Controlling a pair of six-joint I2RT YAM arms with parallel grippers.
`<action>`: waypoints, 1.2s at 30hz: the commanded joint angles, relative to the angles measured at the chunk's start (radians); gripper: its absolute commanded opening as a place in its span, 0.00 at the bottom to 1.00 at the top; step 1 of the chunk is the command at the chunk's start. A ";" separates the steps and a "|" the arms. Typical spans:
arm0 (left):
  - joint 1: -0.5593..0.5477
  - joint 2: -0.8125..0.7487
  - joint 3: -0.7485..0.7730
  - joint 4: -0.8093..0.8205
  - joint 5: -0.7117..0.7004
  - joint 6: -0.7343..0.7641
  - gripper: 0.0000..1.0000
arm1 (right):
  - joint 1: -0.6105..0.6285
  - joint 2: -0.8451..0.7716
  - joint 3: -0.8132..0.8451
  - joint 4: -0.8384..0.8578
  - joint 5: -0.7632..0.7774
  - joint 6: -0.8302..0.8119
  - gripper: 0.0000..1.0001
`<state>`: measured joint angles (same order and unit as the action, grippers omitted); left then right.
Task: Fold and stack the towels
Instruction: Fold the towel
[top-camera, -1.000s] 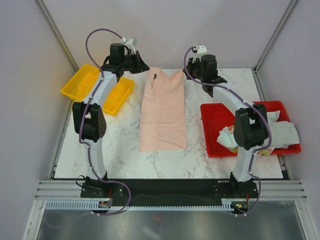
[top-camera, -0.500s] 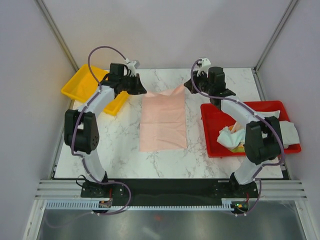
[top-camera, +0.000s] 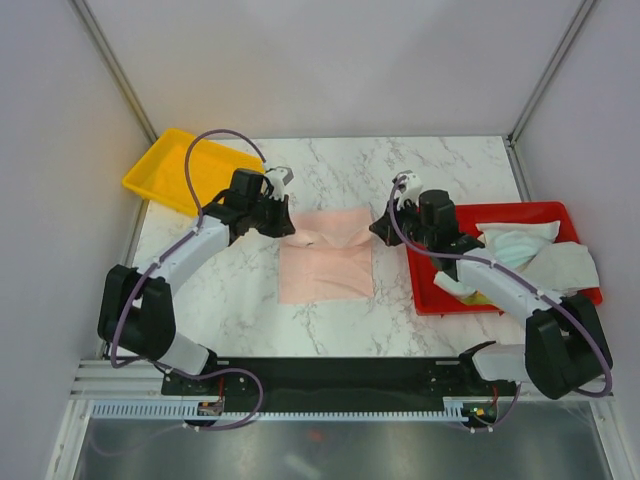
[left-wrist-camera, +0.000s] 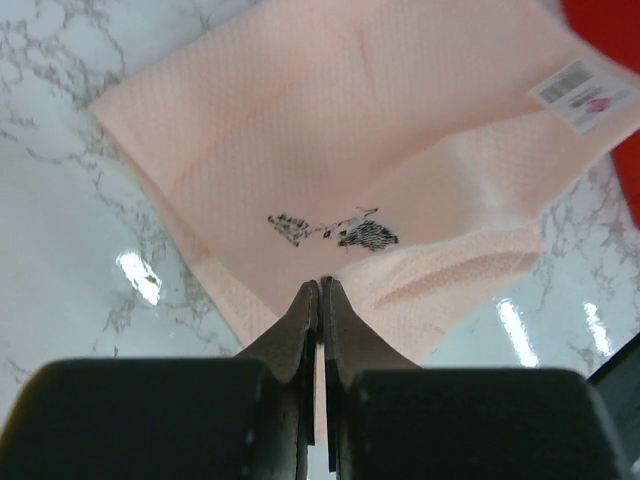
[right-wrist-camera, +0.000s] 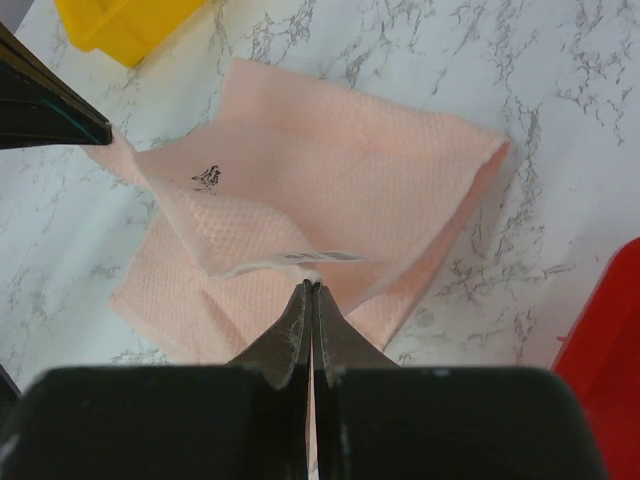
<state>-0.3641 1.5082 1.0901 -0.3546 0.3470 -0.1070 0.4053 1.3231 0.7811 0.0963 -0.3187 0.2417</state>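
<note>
the left gripper (top-camera: 286, 216) and right gripper (top-camera: 382, 229) were each pinched shut on a far corner of the pale pink towel (top-camera: 325, 272), holding it raised. the towel's near half lay flat on the marble table (top-camera: 240, 300), between the yellow tray (top-camera: 165, 172) and red tray (top-camera: 428, 285).

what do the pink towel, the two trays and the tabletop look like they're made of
Towel: soft woven cloth, maybe cotton; matte waffle-like texture, drapes and creases.
Red tray and yellow tray: probably moulded plastic; smooth, uniform colour, rigid rims.
Table: glossy marble-look surface, grey veins, light glints; real stone or laminate, can't tell.
</note>
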 joint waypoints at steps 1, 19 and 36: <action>-0.022 -0.052 -0.050 -0.036 -0.129 -0.014 0.02 | 0.013 -0.079 -0.060 -0.004 0.047 0.045 0.00; -0.068 -0.174 -0.088 -0.095 -0.244 -0.092 0.02 | 0.066 -0.133 -0.106 0.005 0.099 0.082 0.00; -0.099 -0.126 -0.242 -0.109 -0.235 -0.327 0.02 | 0.122 -0.179 -0.299 0.112 0.075 0.183 0.00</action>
<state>-0.4545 1.3781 0.8520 -0.4702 0.1295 -0.3550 0.5148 1.1393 0.4870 0.1436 -0.2348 0.3981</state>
